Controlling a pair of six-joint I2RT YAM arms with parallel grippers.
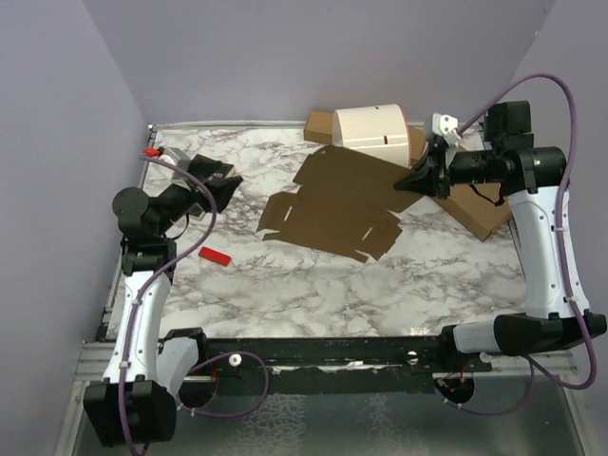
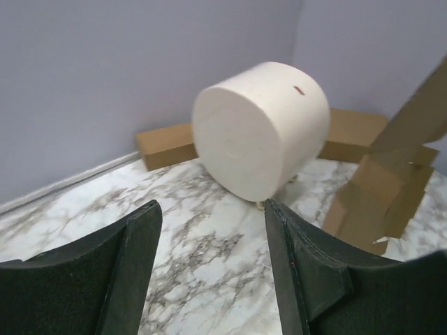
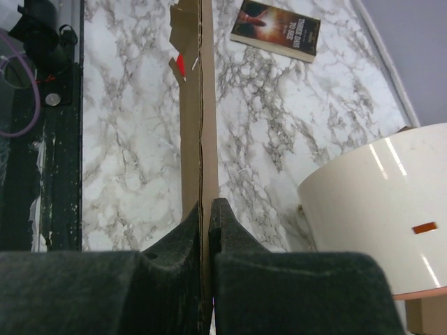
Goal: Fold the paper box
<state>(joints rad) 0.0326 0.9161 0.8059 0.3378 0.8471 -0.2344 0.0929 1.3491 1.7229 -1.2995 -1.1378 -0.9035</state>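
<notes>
Both jaws of the right gripper (image 3: 208, 209) pinch an edge of the flat brown die-cut cardboard paper box (image 3: 192, 139), its length stretching straight ahead from them; the left gripper (image 2: 211, 213) stands spread, empty.

Soft, even light throughout, with only faint shadows. Wrist views blur the near fingers (image 2: 77, 279); glare streaks cross the cream cylinder (image 3: 370, 216).

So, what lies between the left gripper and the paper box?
Only bare marble table, seen in the top view; the left gripper stands apart from the paper box.
</notes>
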